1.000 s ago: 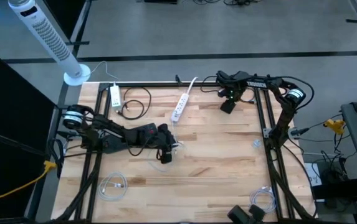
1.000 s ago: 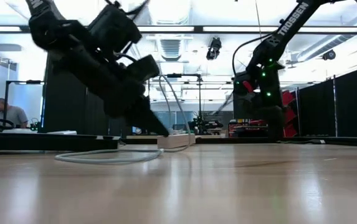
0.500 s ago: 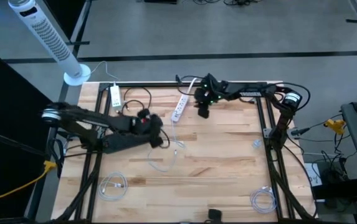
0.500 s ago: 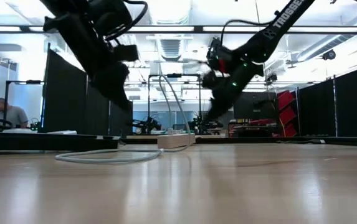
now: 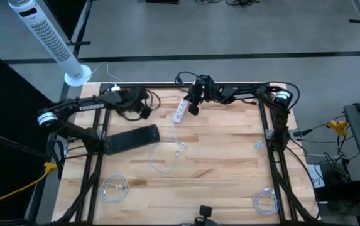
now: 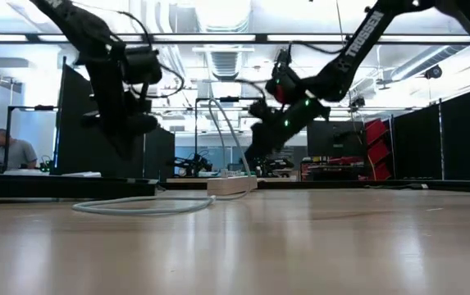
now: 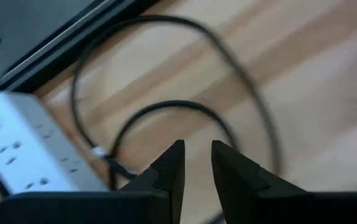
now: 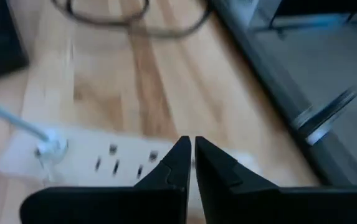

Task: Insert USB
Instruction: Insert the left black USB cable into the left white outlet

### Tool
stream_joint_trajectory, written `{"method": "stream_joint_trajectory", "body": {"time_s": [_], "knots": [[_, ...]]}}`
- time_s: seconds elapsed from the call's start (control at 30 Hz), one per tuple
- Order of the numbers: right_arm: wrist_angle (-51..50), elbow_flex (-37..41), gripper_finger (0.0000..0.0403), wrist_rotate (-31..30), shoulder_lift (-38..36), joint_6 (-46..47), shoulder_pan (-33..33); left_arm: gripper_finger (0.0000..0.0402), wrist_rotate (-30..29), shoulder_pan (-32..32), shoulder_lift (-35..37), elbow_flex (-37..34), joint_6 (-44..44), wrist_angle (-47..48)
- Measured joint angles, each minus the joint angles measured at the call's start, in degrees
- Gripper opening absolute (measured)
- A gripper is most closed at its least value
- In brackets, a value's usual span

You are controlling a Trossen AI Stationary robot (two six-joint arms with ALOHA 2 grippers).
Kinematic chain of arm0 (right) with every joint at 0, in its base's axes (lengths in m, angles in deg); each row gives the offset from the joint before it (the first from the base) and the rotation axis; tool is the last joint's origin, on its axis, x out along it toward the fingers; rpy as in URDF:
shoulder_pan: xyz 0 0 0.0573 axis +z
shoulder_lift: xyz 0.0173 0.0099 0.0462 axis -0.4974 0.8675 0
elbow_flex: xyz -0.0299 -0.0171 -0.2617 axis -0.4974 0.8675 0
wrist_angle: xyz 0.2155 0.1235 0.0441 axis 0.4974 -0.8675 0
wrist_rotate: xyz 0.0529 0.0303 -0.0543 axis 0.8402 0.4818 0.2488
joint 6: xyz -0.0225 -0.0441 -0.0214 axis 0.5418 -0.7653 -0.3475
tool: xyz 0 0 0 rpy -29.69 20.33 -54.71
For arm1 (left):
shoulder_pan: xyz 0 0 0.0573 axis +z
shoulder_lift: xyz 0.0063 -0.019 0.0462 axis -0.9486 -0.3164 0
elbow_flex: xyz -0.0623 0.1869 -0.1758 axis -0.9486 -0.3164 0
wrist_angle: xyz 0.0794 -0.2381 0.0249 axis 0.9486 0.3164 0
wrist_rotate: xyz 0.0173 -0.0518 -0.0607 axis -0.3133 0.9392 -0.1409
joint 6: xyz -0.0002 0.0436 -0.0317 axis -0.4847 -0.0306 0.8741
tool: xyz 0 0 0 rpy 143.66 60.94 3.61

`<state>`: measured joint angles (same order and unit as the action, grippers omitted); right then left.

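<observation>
**Both grippers hanging over the far edge of the table, each near a power strip**

At the far left corner of the wooden table [image 5: 230, 157], the left gripper [image 5: 143, 108] is hovering above a loop of black cable [image 5: 136, 103], just beside a small white power strip [image 5: 116, 97]. Its wrist camera is showing the two dark fingers [image 7: 169, 171] standing a narrow gap apart with nothing between them, while the black cable [image 7: 166, 112] is curling over the wood below and the small white power strip [image 7: 22, 146] is lying to one side, a cable plugged into its end.

Nearer the middle, a second white power strip [image 5: 181, 108] is lying at a slant close to the far edge. A white USB cable [image 5: 170, 154] is trailing from it toward the middle of the table, where its free end is resting loose on the wood, held by neither gripper.

The right gripper [image 5: 193, 107] is hanging just above that second strip, on its right side. In its wrist view the fingers [image 8: 172, 168] are nearly touching, closed on nothing, and pointing down at the second white power strip [image 8: 91, 158], where a white plug is sitting in one end.

Two more white cable coils are lying near the front corners of the table.
</observation>
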<state>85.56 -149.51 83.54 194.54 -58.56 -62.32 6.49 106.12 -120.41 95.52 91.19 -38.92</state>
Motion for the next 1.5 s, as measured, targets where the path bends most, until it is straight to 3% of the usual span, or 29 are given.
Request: {"method": "stream_joint_trajectory", "body": {"time_s": [0.23,0.47,0.63,0.9,1.17,1.5], "knots": [[-1.5,0.1,0.0002,0.4,1.4,0.6,0.9,0.0076,1.1,2.7,-3.2,-1.8,-0.2,-0.2],[-12.0,0.0,0.0001,0.7,0.4,-1.9,2.0,0.0068,0.0,3.0,-7.0,-3.3,0.1,0.7],[-17.3,0.2,0.0002,0.7,-0.9,-1.4,2.8,0.0077,-1.8,3.8,-6.3,-3.2,6.3,2.2],[-14.0,0.7,0.0003,0.6,-3.1,0.2,3.9,0.0145,-1.9,8.2,-7.1,-2.2,16.3,4.8],[-14.0,0.7,0.0003,0.7,-3.0,-0.9,4.3,0.0215,2.5,9.4,-11.2,-1.9,16.5,-4.8],[-14.1,0.8,0.0003,0.9,-3.1,-1.3,4.4,0.0188,0.4,9.4,-16.5,-0.2,19.1,-2.4]]}}
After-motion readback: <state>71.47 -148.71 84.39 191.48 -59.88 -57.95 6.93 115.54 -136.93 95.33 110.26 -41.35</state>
